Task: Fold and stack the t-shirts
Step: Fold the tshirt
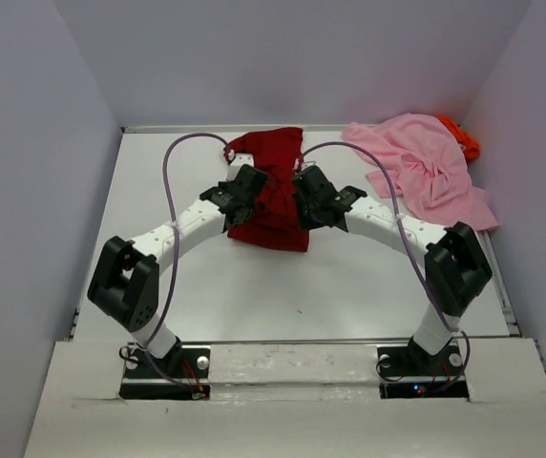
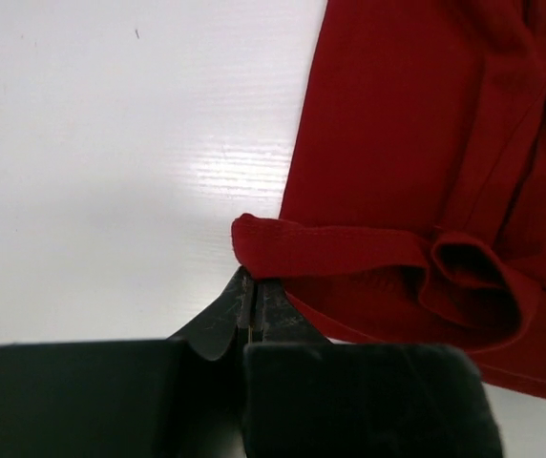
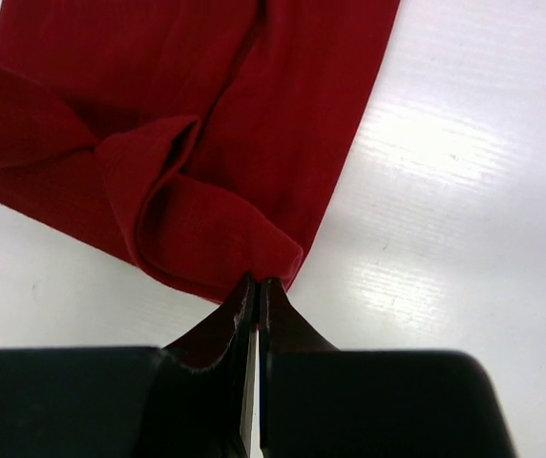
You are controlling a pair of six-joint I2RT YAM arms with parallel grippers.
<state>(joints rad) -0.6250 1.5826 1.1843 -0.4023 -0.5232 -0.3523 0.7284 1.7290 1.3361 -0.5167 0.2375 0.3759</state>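
Left wrist view, gripper: the left gripper (image 2: 254, 291) is clenching, its two black fingertips pressing together on a rolled hem corner of the dark red t-shirt (image 2: 426, 143).
Left wrist view, cloth: the hem is curling into a thick roll just beyond the tips. A loose fold is bulging to the right of it, and the rest of the shirt is spreading flat toward the upper right.
Left wrist view, surface: the white worktop (image 2: 111, 143) is showing on the left, with glare shining on it.
Right wrist view, gripper: the right gripper (image 3: 257, 286) is clamping on a folded corner of the same shirt, with cloth bunching right at the tips.
Right wrist view, cloth: the shirt is spreading up and to the left, and a puckered fold is rising beside the grip. The worktop is showing on the right.
Top view, dark red t-shirt: it is resting mid-worktop toward the far edge. The two grippers are reaching in over its left and right sides.
Top view, other shirts: the light pink t-shirt (image 1: 421, 172) is lying crumpled in the far right corner, well apart from both grippers. The orange t-shirt (image 1: 464, 141) is peeking out from behind it, touching it.
Top view, cables: purple cables (image 1: 166, 191) are looping over both arms.
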